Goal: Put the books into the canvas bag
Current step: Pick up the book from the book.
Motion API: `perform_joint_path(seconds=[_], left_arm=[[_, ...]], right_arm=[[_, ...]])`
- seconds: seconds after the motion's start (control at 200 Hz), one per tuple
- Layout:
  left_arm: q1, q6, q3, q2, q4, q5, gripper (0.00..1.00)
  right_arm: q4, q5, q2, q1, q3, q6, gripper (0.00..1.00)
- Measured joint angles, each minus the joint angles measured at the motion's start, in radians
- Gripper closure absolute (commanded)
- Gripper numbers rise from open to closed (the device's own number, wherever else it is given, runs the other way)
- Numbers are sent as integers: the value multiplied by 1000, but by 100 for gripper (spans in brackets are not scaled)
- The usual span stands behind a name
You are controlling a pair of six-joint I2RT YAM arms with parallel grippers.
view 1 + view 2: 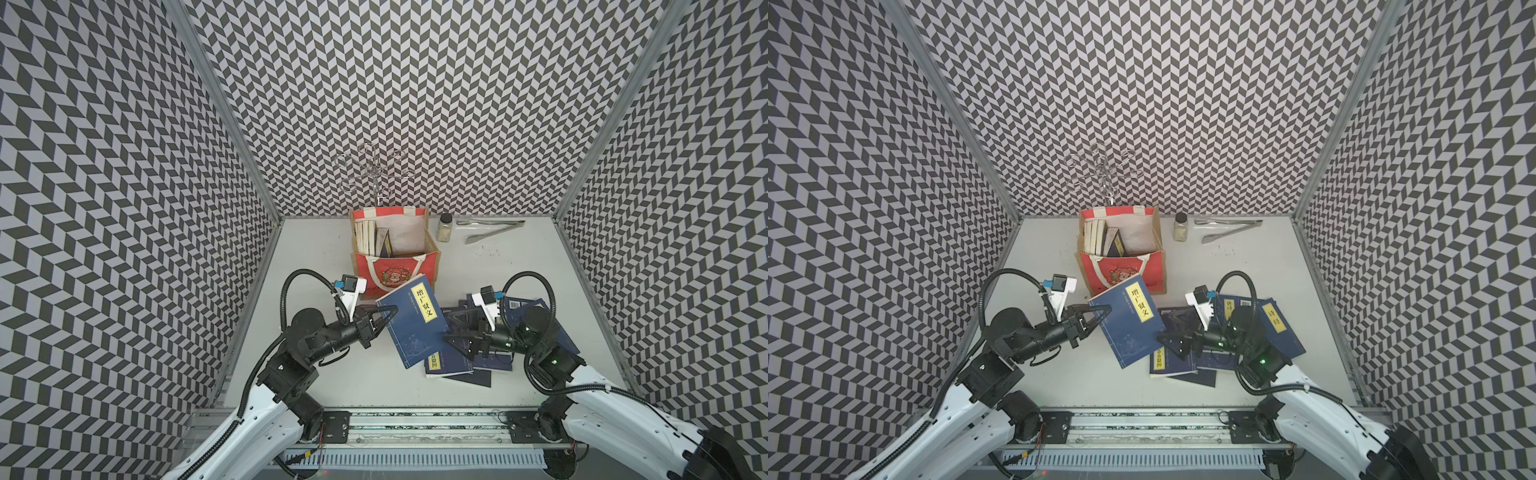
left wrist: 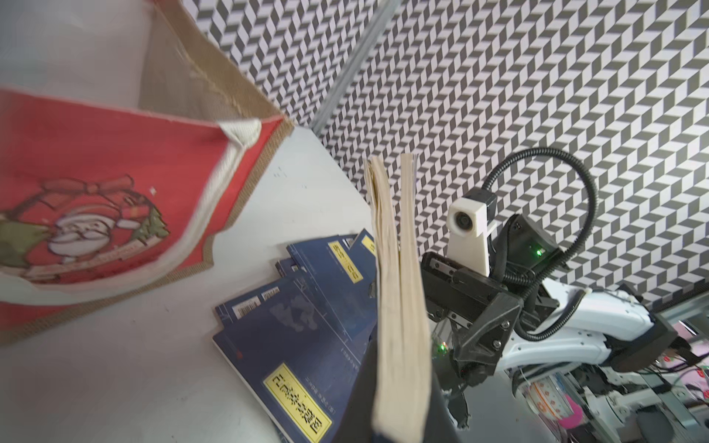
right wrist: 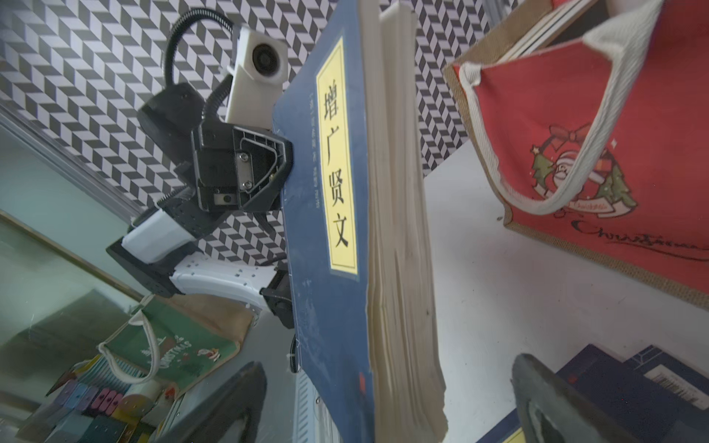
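The left gripper (image 1: 390,312) was squeezed tight on the edge of a blue book (image 1: 411,328) and held it up off the table (image 1: 519,282). The book was tilted, with its yellow label facing up, just in front of the red bag (image 1: 370,268). In the left wrist view its pages (image 2: 399,299) gaped in two bunches.

The right gripper (image 1: 445,326) stood wide open at the book's other edge. In the right wrist view its fingers (image 3: 230,399) were far apart. The book's corner was between them, with a gap on each side.

Under that gripper a pile (image 1: 455,368) of more blue books lay flat on the table, some on top of others. The bag stood upright at the back of the table with its top open. Some books (image 1: 365,239) stood inside it, against its left side. A small jar (image 1: 444,227) stood beside the bag, and metal tongs (image 1: 490,232) lay past the jar.
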Motion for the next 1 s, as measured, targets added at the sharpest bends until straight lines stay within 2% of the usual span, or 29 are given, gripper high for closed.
perform_joint_path(seconds=[0.215,0.376,0.541,0.926,0.996], left_arm=[[0,-25,-95,-124,140,-162,100],[0,-38,-139,-124,232,-227,100],[0,-43,-174,-120,294,-251,100],[-11,-67,-195,-106,400,-252,100],[-12,-72,-204,-106,407,-248,100]], right_arm=[[121,48,16,0,3,121,1],[206,46,122,29,30,194,1],[282,61,208,79,37,244,0],[438,94,346,121,70,306,0],[466,94,364,125,79,314,5]])
